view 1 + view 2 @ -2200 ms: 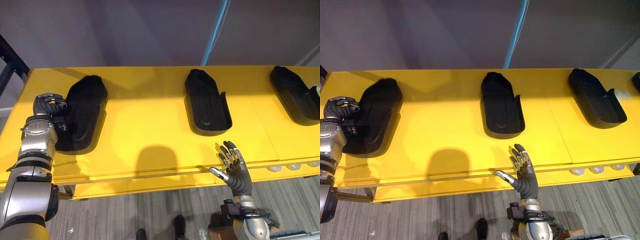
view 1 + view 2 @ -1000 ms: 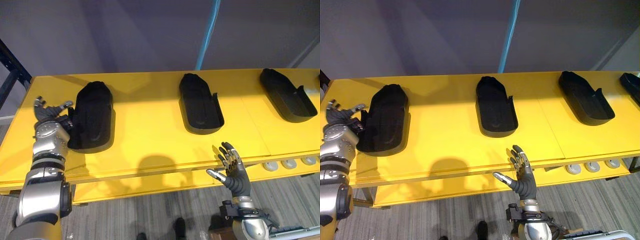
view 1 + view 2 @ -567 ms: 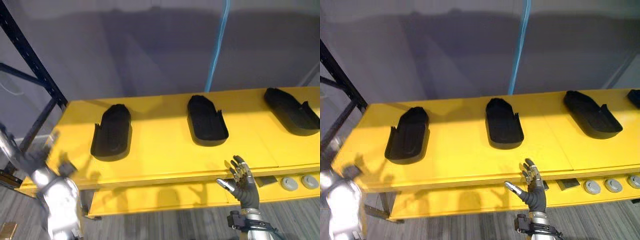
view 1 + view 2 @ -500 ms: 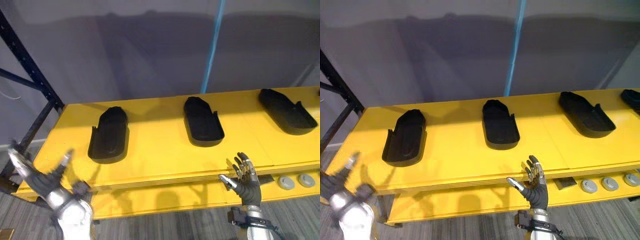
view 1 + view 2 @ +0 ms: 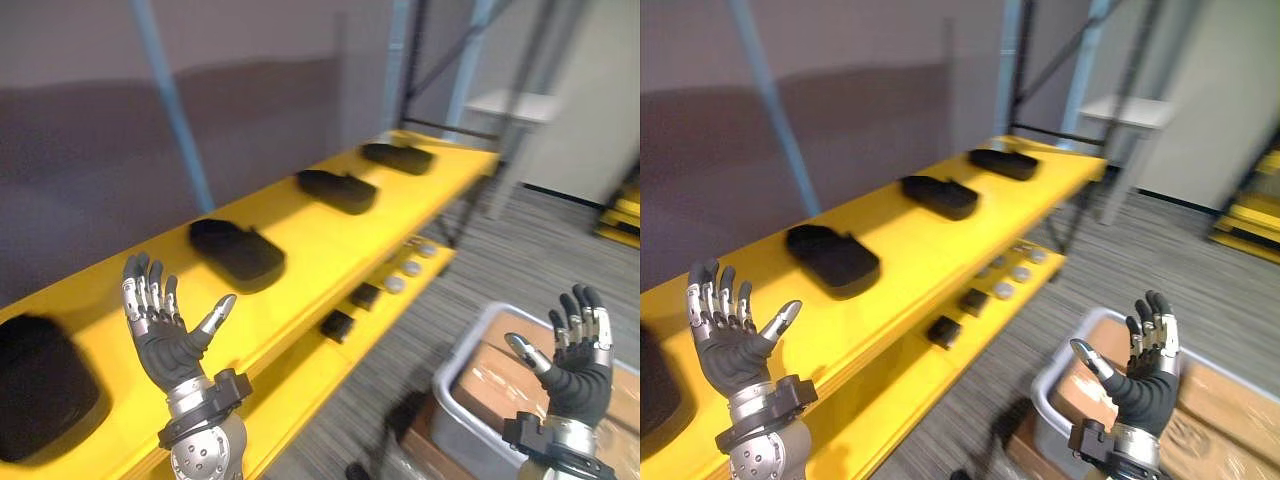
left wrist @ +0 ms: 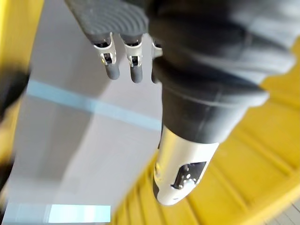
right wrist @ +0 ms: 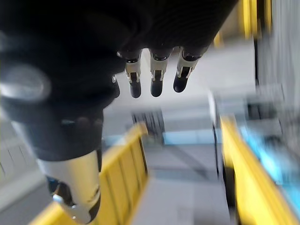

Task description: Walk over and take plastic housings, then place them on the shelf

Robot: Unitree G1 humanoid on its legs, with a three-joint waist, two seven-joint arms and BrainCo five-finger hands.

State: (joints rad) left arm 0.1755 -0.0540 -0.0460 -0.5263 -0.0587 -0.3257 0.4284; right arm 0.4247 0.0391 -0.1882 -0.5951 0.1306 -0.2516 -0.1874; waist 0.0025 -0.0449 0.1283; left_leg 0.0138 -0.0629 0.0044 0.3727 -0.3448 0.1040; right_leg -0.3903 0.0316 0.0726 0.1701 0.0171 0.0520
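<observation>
Several black plastic housings lie in a row on the yellow shelf: one at the near left, one further along, another beyond it, and one far off. My left hand is raised in front of the shelf, fingers spread, holding nothing. In the left wrist view its fingers are straight. My right hand is up over the grey bin, open and empty, and its fingers are straight in the right wrist view.
A grey bin with brown cardboard inside stands on the floor at the lower right. The shelf's lower level carries small dark blocks and round discs. A blue post rises behind the shelf. A white table stands at the far end.
The camera has swung, so the shelf now runs away diagonally. My left hand has come off the leftmost housing and lifted up open. The right hand stays open, now above the bin.
</observation>
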